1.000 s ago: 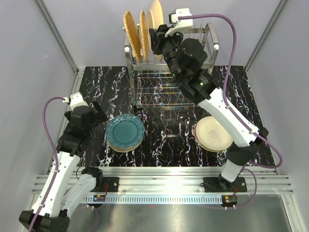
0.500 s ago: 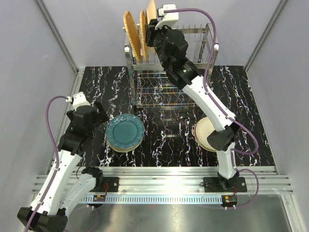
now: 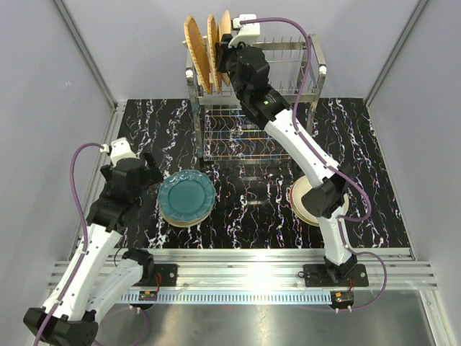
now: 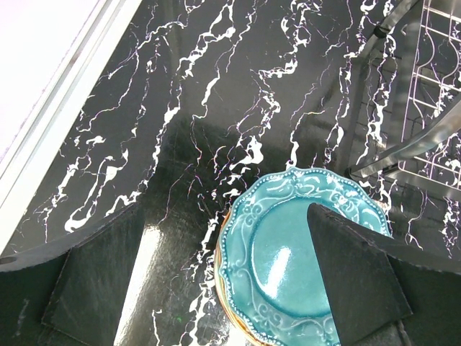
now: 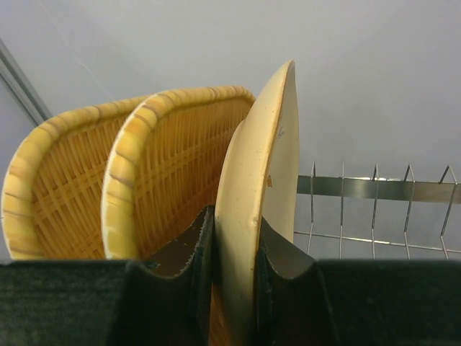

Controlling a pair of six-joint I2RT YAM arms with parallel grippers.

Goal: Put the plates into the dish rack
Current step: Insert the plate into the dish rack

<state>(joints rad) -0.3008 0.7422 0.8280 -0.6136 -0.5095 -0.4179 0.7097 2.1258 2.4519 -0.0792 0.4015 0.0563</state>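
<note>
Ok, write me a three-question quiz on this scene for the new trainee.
1. True or false: the right end effector is shut on the cream plate.
2. How many orange woven plates stand in the dish rack? A) one B) two C) four
3. Fill in: the embossed plate lying below the open left end effector is ___ in colour.
Key: 1 true; 2 B; 3 teal.
</note>
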